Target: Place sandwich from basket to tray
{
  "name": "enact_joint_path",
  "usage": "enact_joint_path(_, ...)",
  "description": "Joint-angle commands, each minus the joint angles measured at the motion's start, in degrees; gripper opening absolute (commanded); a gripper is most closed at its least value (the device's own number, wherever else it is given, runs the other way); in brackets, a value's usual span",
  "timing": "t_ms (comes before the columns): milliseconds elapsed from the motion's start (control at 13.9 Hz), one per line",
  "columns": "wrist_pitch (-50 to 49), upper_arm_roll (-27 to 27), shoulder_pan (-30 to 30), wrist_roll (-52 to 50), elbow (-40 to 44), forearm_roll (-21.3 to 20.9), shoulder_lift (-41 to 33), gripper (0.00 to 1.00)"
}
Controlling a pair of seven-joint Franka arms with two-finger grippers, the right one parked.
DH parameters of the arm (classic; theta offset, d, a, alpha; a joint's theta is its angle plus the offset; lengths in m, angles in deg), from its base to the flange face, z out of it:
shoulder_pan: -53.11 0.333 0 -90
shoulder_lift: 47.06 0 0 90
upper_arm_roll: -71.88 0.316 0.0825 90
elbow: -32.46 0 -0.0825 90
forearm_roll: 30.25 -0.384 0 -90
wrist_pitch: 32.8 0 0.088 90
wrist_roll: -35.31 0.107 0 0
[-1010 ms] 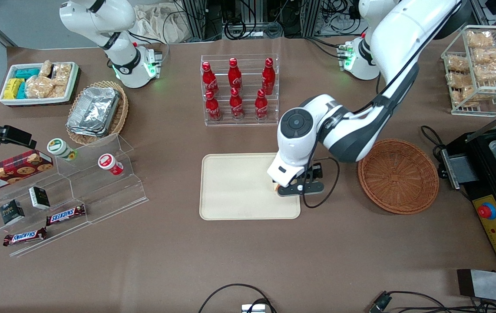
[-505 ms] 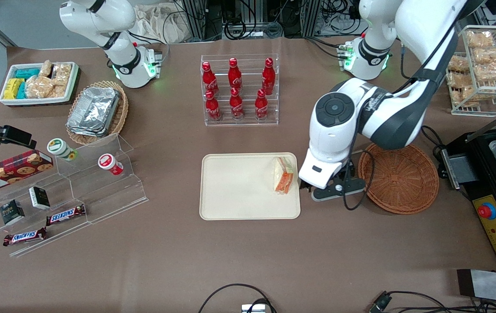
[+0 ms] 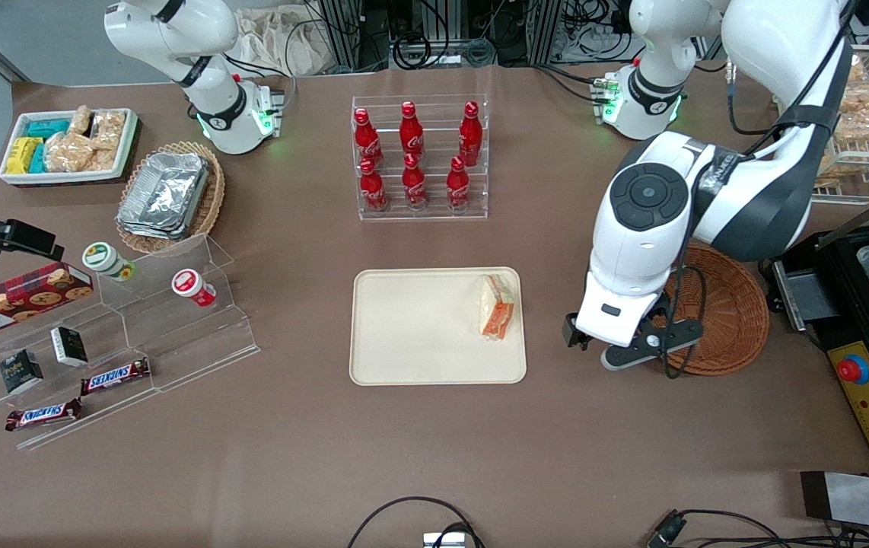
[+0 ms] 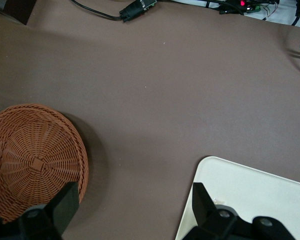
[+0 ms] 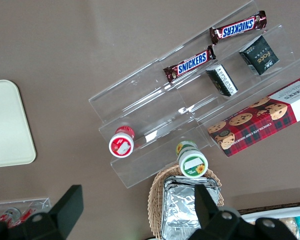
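Note:
The wrapped wedge sandwich (image 3: 497, 307) lies on the cream tray (image 3: 419, 327), at the tray's end nearest the basket. The reddish-brown round basket (image 3: 724, 320) holds nothing and is partly covered by my arm. My left gripper (image 3: 590, 339) hangs over bare table between the tray and the basket, open and holding nothing. In the left wrist view the gripper (image 4: 132, 210) has its fingers spread wide, one by the basket (image 4: 35, 160) and one by the tray's corner (image 4: 250, 195). The sandwich does not show in that view.
A clear rack of red cola bottles (image 3: 419, 156) stands farther from the camera than the tray. A clear stepped shelf (image 3: 176, 320) with snacks and an oval basket of foil containers (image 3: 168, 194) lie toward the parked arm's end. A black machine (image 3: 861, 304) sits beside the basket.
The gripper let go of the sandwich on the tray and moved sideways off the tray toward the basket. The sandwich stays where it was set down.

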Motion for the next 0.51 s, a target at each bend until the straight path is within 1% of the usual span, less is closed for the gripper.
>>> enact_joint_path(0,-1.6,-0.1,0.2,0.6,0.8,0.9,-0.8,1.0)
enact_joint_path(216,-1.8,-0.2,2.0,1.3,0.8,1.0,-0.9,1.0)
enact_joint_path(361,-1.9,0.1,3.9,7.0,0.8,5.1,-2.9,1.0)
enact_joint_path(433,-2.3,0.4,4.4,9.9,0.3,6.4,-4.1,1.0)
